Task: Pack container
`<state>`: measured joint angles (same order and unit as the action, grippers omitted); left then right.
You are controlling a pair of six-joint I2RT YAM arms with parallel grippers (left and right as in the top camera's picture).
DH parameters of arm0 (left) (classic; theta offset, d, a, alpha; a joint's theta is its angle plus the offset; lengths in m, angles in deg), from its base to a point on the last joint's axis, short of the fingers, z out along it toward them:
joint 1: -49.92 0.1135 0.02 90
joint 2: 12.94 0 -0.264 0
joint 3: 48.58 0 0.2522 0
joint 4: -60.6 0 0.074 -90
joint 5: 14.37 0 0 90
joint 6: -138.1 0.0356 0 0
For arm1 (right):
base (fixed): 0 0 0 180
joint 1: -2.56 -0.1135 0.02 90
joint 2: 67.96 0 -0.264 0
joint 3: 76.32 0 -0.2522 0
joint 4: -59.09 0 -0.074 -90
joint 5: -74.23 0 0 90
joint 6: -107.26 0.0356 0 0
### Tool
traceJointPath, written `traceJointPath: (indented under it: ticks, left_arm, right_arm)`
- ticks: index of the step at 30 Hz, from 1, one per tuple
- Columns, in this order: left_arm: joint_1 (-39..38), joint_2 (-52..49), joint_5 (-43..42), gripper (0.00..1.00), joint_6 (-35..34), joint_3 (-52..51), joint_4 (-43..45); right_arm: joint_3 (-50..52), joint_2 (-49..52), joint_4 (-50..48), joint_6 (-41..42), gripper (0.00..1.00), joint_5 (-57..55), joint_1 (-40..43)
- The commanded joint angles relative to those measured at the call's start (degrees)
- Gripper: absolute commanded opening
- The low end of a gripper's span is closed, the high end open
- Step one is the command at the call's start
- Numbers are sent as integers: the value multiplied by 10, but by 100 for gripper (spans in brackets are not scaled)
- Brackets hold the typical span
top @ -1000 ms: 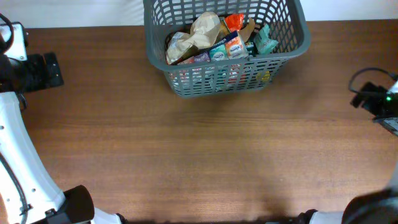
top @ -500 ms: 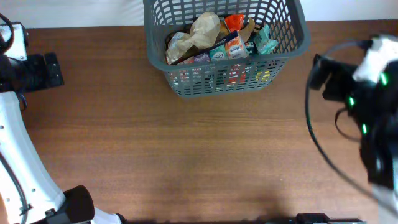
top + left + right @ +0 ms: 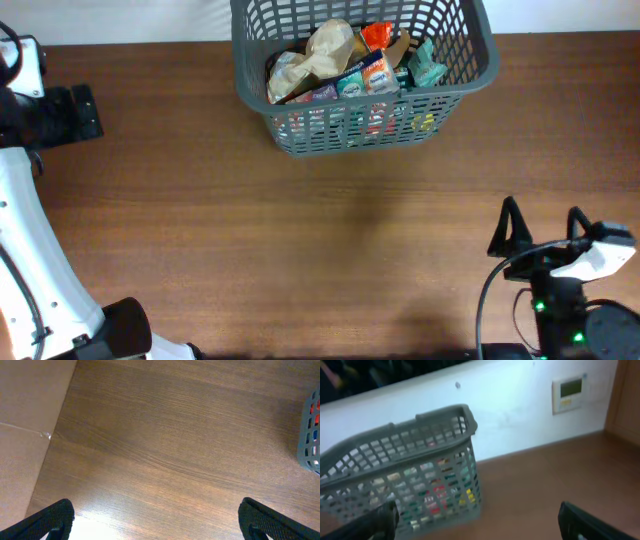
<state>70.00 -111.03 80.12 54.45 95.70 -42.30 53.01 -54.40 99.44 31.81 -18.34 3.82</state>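
The container [image 3: 362, 75] is a dark grey slotted basket at the back middle of the table, holding several snack packets [image 3: 350, 62]. It also shows at the left of the right wrist view [image 3: 405, 477], and its corner shows at the right edge of the left wrist view [image 3: 312, 435]. My right gripper [image 3: 543, 225] is open and empty near the front right of the table, well short of the basket, fingers pointing toward it. My left gripper [image 3: 155, 527] is open and empty over bare wood at the far left.
The left arm [image 3: 55, 115] sits at the table's left edge. The brown wooden table [image 3: 300, 250] has a white wall [image 3: 520, 415] behind it with a small wall panel [image 3: 568, 394]. The table's left edge [image 3: 52, 435] shows in the left wrist view.
My right arm has swung from the right edge through mid-right down to the front right of the table. The left arm and the basket have not moved.
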Motion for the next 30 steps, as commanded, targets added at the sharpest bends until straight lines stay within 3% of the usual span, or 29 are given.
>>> traceJointPath:
  ticks: [1, 12, 30]
  left_arm:
    - [3, -2, -2, 99, -5, -1, 1]
    - [3, -2, -2, 99, -5, -2, 1]
    - [3, -2, -2, 99, -5, -2, 1]
  right_arm:
    - [75, -39, -48, 10, 99, -5, -5]
    - [255, -134, -154, 10, 99, -11, -6]
    - [302, -134, -146, 8, 99, -22, -5]
